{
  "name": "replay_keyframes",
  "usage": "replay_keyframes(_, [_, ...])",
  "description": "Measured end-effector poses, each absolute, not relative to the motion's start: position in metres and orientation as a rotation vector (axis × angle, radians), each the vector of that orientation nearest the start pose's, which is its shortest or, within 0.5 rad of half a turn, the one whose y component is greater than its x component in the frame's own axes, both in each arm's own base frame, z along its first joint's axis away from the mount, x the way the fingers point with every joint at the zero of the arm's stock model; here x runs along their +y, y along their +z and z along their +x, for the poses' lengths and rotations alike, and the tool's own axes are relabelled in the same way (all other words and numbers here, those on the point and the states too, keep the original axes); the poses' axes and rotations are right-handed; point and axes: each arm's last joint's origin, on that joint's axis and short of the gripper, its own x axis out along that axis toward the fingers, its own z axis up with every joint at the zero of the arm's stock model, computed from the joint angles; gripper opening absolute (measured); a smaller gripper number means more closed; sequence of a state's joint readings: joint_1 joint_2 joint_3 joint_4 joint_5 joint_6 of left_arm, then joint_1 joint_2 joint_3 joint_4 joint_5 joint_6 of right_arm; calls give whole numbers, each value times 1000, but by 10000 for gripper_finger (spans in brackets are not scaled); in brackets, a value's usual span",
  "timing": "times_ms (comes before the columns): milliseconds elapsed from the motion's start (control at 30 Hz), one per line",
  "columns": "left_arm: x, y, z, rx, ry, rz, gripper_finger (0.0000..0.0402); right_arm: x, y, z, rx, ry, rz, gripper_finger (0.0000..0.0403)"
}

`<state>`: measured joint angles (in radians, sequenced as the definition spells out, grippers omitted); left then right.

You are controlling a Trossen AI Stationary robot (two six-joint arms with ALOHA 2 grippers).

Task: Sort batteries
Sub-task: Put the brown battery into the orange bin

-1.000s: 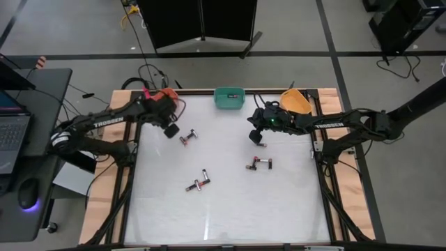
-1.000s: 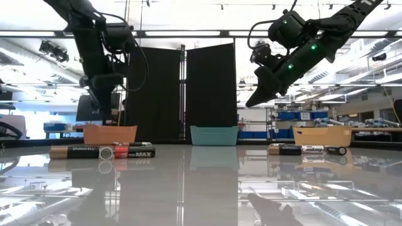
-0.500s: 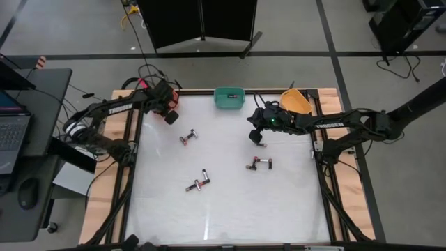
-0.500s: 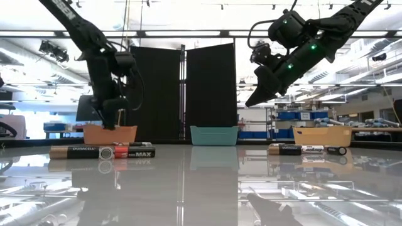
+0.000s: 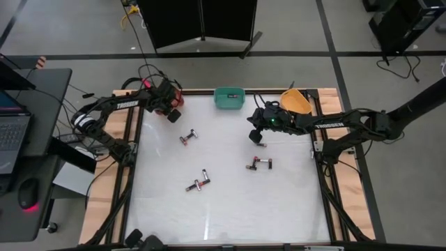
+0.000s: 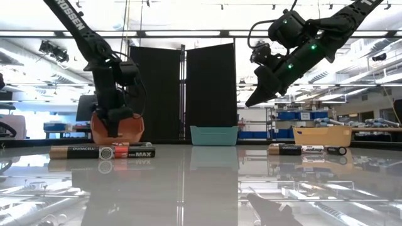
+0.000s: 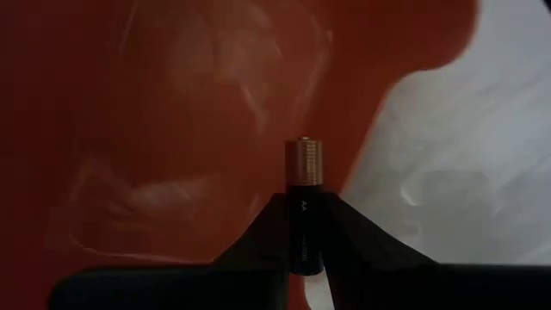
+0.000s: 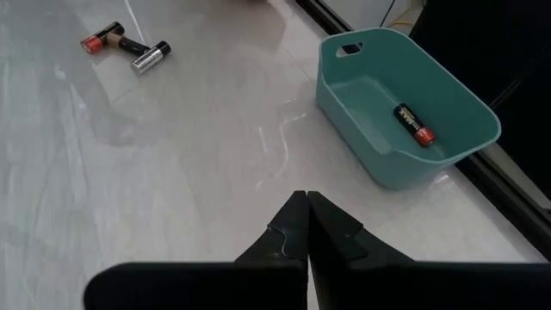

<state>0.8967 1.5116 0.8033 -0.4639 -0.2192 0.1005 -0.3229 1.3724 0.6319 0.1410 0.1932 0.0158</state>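
My left gripper (image 5: 171, 111) is at the table's far left corner, shut on a black battery with a copper end (image 7: 303, 164). It stands against the orange bin (image 7: 172, 129), which looks tipped in the low view (image 6: 117, 129). My right gripper (image 5: 258, 138) hangs shut and empty above the table (image 6: 252, 100), right of centre. Loose batteries lie flat in three small groups, with a single one near my right gripper. One black and red battery (image 8: 413, 125) lies in the teal bin (image 8: 448, 108). My left gripper pinches the battery's black half (image 7: 303, 215) between its two fingers. The battery lies along the fingers, and its copper end (image 7: 303, 159) sticks out past the fingertips toward the orange bin's inside. It is lifted clear of the table.
The teal bin (image 5: 228, 97) sits at the far edge's middle and the yellow bin (image 5: 296, 102) at the far right corner. A wooden frame (image 5: 327, 195) borders the white table. A desk with a laptop (image 5: 10, 132) stands off to the left.
My left gripper has moved from above the table toward the far left corner and come down to the orange bin, still shut on the battery. In the low view the bin now looks tipped, showing a rounded face. My right arm has kept still.
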Motion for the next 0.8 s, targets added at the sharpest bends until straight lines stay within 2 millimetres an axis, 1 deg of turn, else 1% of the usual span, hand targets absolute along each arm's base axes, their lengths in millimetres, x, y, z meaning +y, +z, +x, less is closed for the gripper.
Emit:
replay_keyframes(200, [218, 175, 166, 1176, 925, -315, 48, -91, 187, 253, 600, -506, 58, 9])
replay_keyframes(367, [220, 182, 167, 1187, 912, -299, 48, -90, 187, 253, 603, -507, 61, 9])
replay_keyframes(500, [221, 190, 166, 1164, 972, -256, 48, -90, 187, 253, 605, -507, 62, 9])
replay_keyframes(600, [225, 191, 159, 1183, 1035, -247, 48, -90, 186, 253, 606, -507, 62, 9])
replay_keyframes(667, [228, 190, 151, 1204, 1064, -271, 48, -90, 186, 253, 607, -505, 62, 9])
replay_keyframes(800, [224, 187, 144, 1274, 1082, -331, 48, -89, 186, 253, 607, -501, 61, 9])
